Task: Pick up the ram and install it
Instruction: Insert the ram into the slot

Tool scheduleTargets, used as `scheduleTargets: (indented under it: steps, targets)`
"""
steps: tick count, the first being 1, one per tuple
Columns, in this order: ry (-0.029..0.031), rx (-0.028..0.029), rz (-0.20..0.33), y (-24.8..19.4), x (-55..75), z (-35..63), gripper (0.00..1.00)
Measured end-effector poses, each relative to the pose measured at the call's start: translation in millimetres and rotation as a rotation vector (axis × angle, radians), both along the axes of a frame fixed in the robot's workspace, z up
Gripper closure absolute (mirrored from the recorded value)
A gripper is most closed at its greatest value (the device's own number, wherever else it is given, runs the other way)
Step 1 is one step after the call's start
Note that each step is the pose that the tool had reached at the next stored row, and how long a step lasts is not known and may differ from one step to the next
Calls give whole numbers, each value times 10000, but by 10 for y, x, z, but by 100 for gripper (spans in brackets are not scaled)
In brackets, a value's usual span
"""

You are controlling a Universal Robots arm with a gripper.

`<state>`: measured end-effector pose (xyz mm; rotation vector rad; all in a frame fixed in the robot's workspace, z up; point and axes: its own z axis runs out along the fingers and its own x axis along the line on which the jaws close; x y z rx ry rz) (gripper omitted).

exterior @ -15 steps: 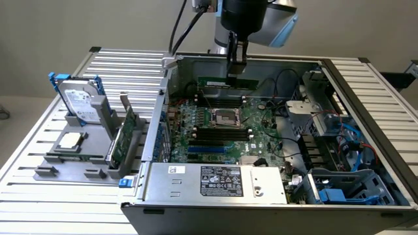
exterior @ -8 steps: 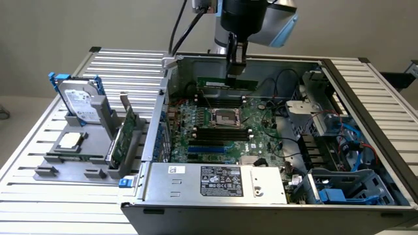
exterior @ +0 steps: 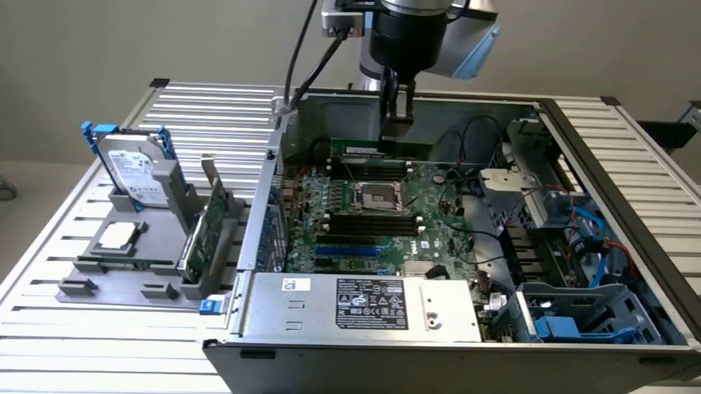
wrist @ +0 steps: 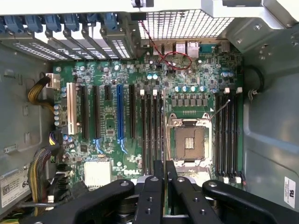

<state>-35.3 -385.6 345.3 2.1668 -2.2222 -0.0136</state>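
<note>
Status: my pincer (exterior: 396, 129) hangs inside the open PC case (exterior: 438, 361), over the far part of the motherboard (exterior: 438, 213). Its fingers (wrist: 157, 186) are drawn nearly together, and I can't tell whether anything's pinched btwn them. Just below the tips, toward the exterior view's left, a narrow green stick w/ a pale label stands on edge along the far slots. That's the ram (exterior: 362, 152), I reckon.

Pick-up looks done, since the ram sits in the case, well apart from the grey rack (exterior: 121, 275) on the desk (exterior: 208, 107). Seating is unclear (clips too small to read), so I'd call the install unconfirmed.

Ext view gives the overall layout: the rack w/ hard drive (exterior: 131, 176) and expansion card (exterior: 208, 234), far from the pincer, plus my height over the board.

Wrist view gives the straight-down look. It has the bare CPU socket (wrist: 189, 142), black memory slots (wrist: 153, 130) on either side of it, and a blue slot (wrist: 120, 112). My fingers line up w/ the slots just beside the socket.
</note>
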Motion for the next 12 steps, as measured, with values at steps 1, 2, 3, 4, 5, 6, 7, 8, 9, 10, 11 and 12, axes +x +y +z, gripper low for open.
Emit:
scheduleTargets:
  steps: [1, 2, 3, 4, 5, 6, 7, 8, 9, 10, 11, 12]
  targets:
    - [-11, 16, 25, -14, 0, -11, 87]
    - [-20, 33, 45, -28, 0, -23, 87]
    - [-25, 51, 66, -43, 0, -37, 87]
    - [-27, 67, 86, -61, 0, -54, 87]
    - [-28, 78, 107, -81, 0, -72, 87]
    - [-28, 83, 126, -98, 0, -91, 87]
    - [-27, 84, 144, -113, 0, -110, 87]
    - [-27, 85, 163, -125, 0, -128, 87]
    - [-27, 84, 183, -135, 0, -145, 87]
    - [-26, 85, 204, -143, 0, -163, 87]
    - [-27, 86, 225, -149, 0, -181, 87]
    - [-26, 84, 242, -152, -1, -199, 87]
